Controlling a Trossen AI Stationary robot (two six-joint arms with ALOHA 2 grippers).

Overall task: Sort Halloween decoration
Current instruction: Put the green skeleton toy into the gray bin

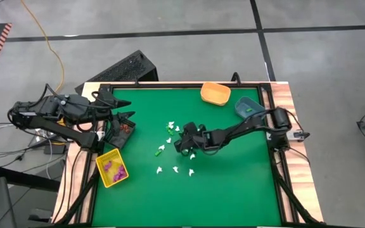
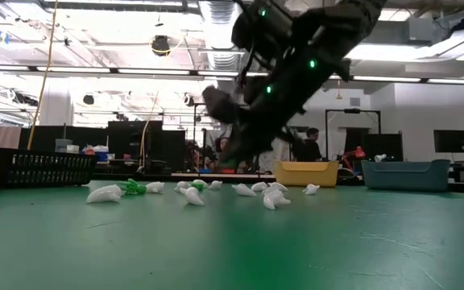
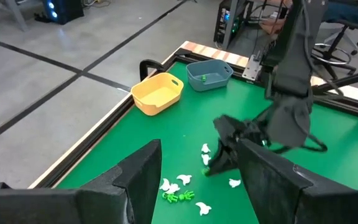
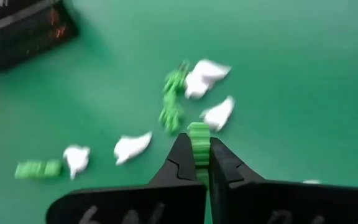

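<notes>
Now | right gripper [image 4: 198, 163] clamped on green trinket [image 4: 198, 138] mid-mat | left gripper [image 3: 191, 180] fingers apart, over black bin [image 1: 120, 132]

Surface [image 1: 233, 183]: green cloth-like covering, matt, smooth. Wood-grain border [image 1: 282, 95] around surface, dark metal-looking rails just inside it. Yellow bin [image 1: 101, 166] at surface's left edge: plastic, slight sheen. Orange bin [image 1: 215, 93] and blue bin [image 3: 209, 76] near surface's far corner: smooth plastic. Black bin [image 2: 35, 169]: slotted plastic walls. White trinkets [image 2: 105, 193] mid-surface: soft-looking, matt. Green trinket [image 4: 198, 140] between right gripper [image 4: 195, 163] jaws: ribbed plastic. Jaws: black, matt. Floor beyond surface: grey concrete, dull sheen.
</notes>
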